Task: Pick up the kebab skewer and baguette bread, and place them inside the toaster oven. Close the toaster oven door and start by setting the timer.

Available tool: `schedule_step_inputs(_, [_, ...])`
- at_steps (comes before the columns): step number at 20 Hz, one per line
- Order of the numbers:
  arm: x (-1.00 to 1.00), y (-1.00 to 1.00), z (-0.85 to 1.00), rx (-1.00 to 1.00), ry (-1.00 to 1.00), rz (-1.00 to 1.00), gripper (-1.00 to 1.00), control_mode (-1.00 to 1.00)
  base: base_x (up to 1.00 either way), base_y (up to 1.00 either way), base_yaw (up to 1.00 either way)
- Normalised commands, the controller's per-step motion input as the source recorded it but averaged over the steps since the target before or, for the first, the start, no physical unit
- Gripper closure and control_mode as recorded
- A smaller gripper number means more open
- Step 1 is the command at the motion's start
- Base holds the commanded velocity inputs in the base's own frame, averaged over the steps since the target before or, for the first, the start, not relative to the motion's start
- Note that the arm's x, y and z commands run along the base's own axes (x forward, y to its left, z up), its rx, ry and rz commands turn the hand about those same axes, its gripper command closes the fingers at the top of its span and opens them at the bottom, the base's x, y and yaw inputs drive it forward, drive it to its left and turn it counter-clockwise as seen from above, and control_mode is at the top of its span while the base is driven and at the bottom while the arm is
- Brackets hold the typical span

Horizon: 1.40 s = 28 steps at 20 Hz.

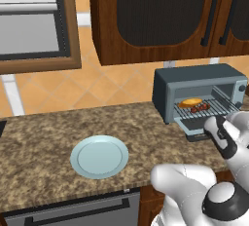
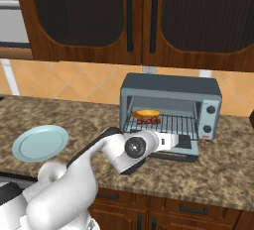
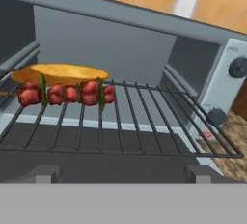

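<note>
**Inside the toaster oven: skewer and bread on the rack, door down**

On the granite bench (image 1: 44, 137), the toaster oven (image 2: 171, 86) stands open, with the toaster oven door (image 2: 191, 153) dropped flat in front of it. The baguette bread (image 3: 60, 73) lies on the left part of the wire rack (image 3: 144, 121), and the kebab skewer (image 3: 65, 93) lies just in front of it, touching or nearly so. The 2 knobs (image 3: 238, 67) sit on the oven's right panel. The claw (image 3: 120, 175) hangs level with the oven mouth, just above the lowered door, its 2 tips spread wide and holding nothing. A pale blue plate (image 1: 99, 156) rests on the bench well to the left. Dark wooden cabinets (image 2: 134, 16) hang above.
</note>
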Motion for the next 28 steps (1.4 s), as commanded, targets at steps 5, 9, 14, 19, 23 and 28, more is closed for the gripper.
schedule_step_inputs(5, [0.22,0.0,-0.1,0.03,0.0,0.2,-1.0,-1.0,0.0,0.0,0.0])
schedule_step_inputs(9, [0.03,-0.04,-0.07,0.13,0.0,0.05,-1.0,-1.0,0.0,0.0,0.0])
schedule_step_inputs(14, [0.0,-0.03,-0.16,0.16,-0.03,-0.02,-1.0,-1.0,0.0,0.0,0.0])
schedule_step_inputs(19, [0.09,-0.01,-0.05,0.09,-0.02,0.0,-1.0,-1.0,0.0,0.0,0.0])
schedule_step_inputs(23, [0.24,0.0,0.0,0.04,0.0,0.0,-1.0,-1.0,0.0,0.0,0.0])
schedule_step_inputs(28, [0.21,0.0,-0.06,0.01,0.0,0.0,-1.0,-1.0,0.0,0.0,0.0])
